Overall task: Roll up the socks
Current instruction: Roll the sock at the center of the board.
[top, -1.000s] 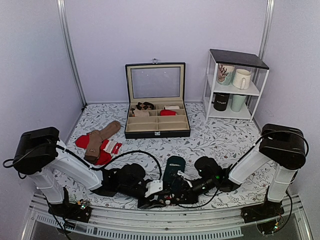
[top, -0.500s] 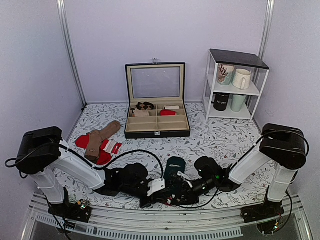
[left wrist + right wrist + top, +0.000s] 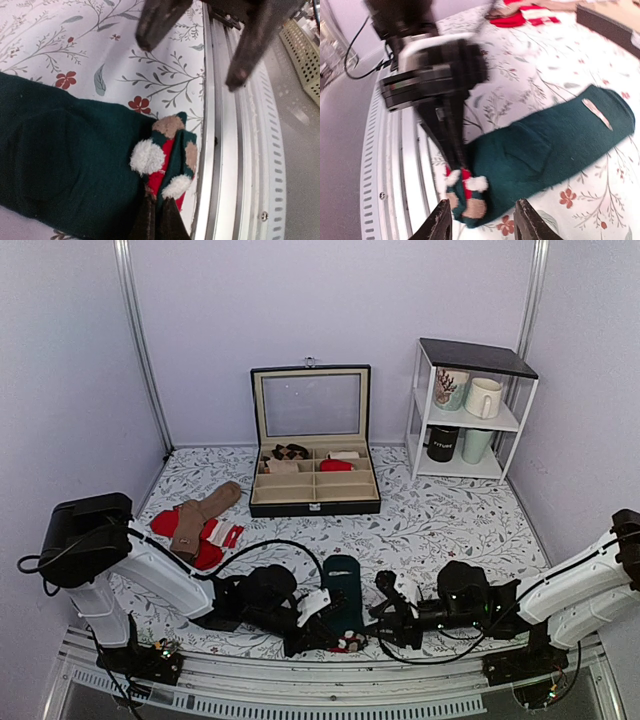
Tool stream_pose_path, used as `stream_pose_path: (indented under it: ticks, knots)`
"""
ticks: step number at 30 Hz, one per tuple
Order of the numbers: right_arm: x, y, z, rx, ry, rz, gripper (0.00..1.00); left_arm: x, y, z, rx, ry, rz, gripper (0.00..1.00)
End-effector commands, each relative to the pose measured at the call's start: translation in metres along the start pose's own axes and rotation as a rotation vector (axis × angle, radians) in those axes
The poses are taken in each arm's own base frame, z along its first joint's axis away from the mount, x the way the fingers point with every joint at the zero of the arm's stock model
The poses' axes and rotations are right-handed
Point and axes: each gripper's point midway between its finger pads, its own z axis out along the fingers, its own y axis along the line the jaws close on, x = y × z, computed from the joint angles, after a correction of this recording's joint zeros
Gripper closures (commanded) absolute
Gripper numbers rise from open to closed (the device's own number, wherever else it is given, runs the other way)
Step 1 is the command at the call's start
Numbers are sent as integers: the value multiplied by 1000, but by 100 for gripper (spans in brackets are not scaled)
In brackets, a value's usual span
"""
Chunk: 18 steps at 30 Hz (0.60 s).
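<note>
Socks (image 3: 343, 590) lie flat, long axis pointing away from the robot. Left gripper (image 3: 157, 220) pinches their near end; right gripper (image 3: 484, 210), spread apart, sits just beside.

Both arms lie stretched low, wrists turned toward each other. The left gripper (image 3: 455, 156) is pinched closed on the socks (image 3: 343, 590); the right gripper (image 3: 482, 222) faces it, fingers spread apart.
</note>
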Motion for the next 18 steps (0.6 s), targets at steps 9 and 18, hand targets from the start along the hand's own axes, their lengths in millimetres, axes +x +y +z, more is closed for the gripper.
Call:
stream_pose_path:
  ticks: [9, 18]
  knots:
    - [19, 14, 31, 90, 56, -306, 54, 73, 13, -2, -5, 192, -239, 100]
    - [26, 21, 42, 50, 98, -309, 55, 76, 15, -1, -5, 192, -243, 100]
